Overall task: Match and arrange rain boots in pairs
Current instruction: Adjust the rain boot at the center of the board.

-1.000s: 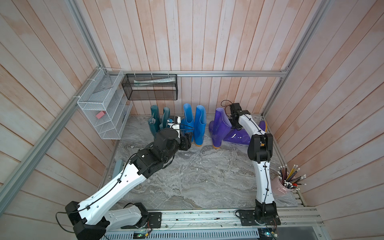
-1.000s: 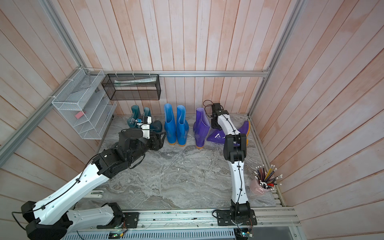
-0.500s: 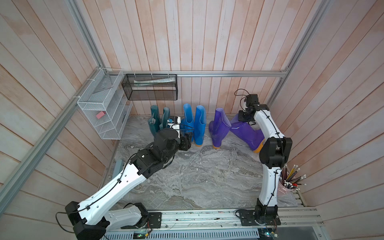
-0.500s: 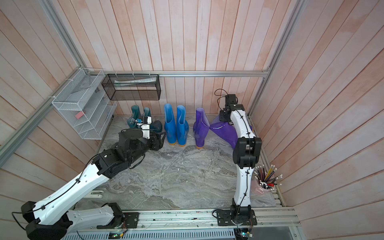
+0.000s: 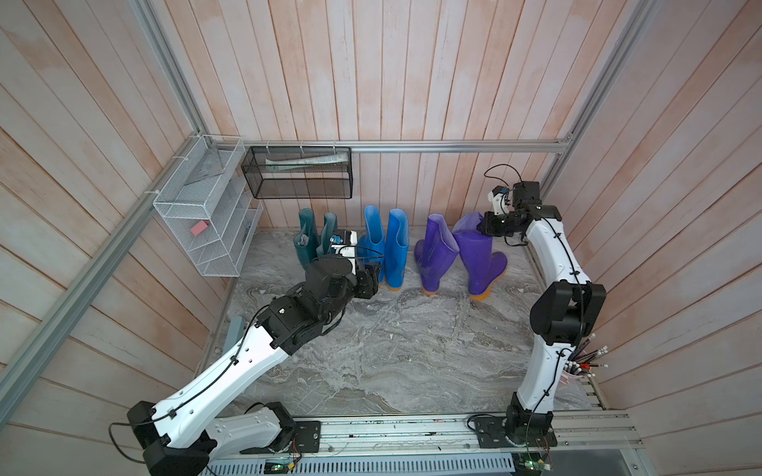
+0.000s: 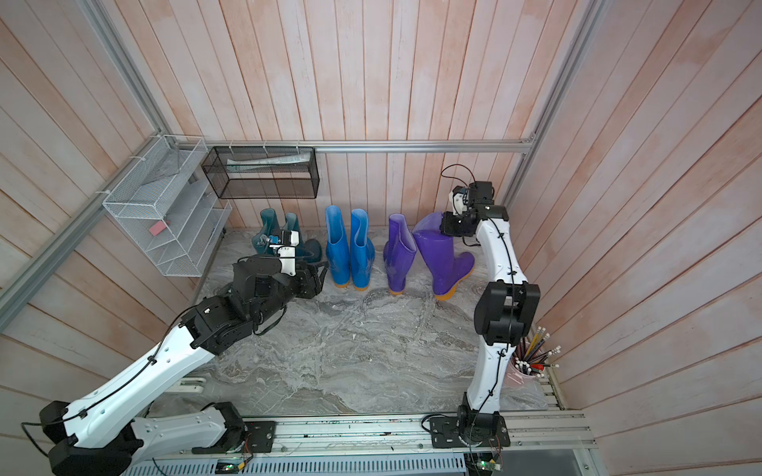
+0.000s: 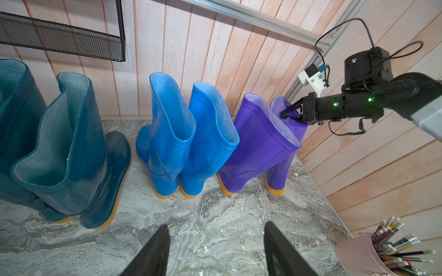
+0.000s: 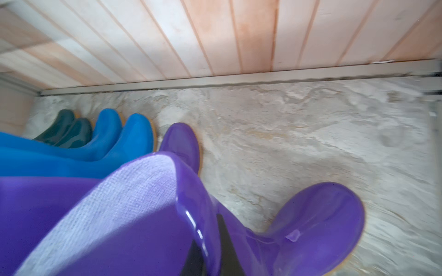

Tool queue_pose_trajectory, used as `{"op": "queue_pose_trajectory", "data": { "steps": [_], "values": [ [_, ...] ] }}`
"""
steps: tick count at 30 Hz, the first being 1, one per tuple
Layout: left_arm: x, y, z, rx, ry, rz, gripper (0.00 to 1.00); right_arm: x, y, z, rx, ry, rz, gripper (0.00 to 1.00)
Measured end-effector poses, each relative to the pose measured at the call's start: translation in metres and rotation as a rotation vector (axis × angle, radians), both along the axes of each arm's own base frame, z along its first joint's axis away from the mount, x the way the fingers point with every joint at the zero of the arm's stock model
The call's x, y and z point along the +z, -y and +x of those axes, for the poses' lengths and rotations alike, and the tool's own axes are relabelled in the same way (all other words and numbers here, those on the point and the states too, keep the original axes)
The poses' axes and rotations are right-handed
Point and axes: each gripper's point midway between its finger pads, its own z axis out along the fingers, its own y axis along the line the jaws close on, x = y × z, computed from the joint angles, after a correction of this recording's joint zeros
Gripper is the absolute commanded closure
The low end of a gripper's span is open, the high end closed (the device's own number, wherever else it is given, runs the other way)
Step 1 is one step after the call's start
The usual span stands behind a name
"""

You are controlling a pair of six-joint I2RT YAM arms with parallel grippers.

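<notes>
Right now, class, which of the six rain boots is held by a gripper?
The purple boot at the end of the row, nearest the right arm: the right gripper is shut on its cuff. Nothing grips the rest.

Wire rack: we see a white mesh rack (image 5: 181,202) with tiered shelves fixed to a side wall.
Pink block: we find it (image 5: 199,227) lying inside that rack.
Black basket: a mesh basket (image 5: 301,188) hangs from the aluminium rail (image 5: 453,145) and holds a pale rolled sheet (image 5: 305,162).
Cup: we spot a pink cup (image 7: 358,255) of pencils (image 7: 392,239) by the opposite wall.
Surface: grey marbled slab (image 5: 391,350).
</notes>
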Motion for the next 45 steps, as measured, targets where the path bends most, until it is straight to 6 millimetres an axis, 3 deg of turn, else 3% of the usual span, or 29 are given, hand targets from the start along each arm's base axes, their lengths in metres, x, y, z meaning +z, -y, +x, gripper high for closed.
{"op": "queue_pose_trajectory", "data": {
  "steps": [7, 15, 18, 24, 31, 38, 45],
  "values": [
    [0.003, -0.002, -0.002, 0.001, 0.007, -0.007, 0.36, -0.001, -0.01, -0.04, 0.083, 0.005, 0.161, 0.99],
    [0.004, -0.002, -0.002, 0.0, 0.008, -0.007, 0.36, 0.013, 0.034, -0.086, -0.001, 0.072, 0.362, 0.94],
    [0.004, -0.002, -0.002, 0.0, 0.008, -0.008, 0.36, 0.014, 0.042, -0.088, -0.021, 0.079, 0.37, 0.93],
    [0.003, -0.001, -0.001, -0.001, 0.007, -0.007, 0.36, 0.003, 0.043, -0.091, -0.037, 0.055, 0.365, 0.8],
    [0.007, 0.001, -0.001, -0.01, 0.017, -0.018, 0.36, 0.013, 0.048, -0.098, -0.073, 0.089, 0.317, 0.66],
    [0.012, 0.011, -0.004, -0.06, 0.028, -0.047, 0.36, 0.024, 0.052, -0.104, -0.105, 0.111, 0.284, 0.58],
    [0.012, 0.027, -0.008, -0.129, 0.026, -0.062, 0.36, 0.019, 0.059, -0.104, -0.144, 0.097, 0.251, 0.5]
  ]
}}
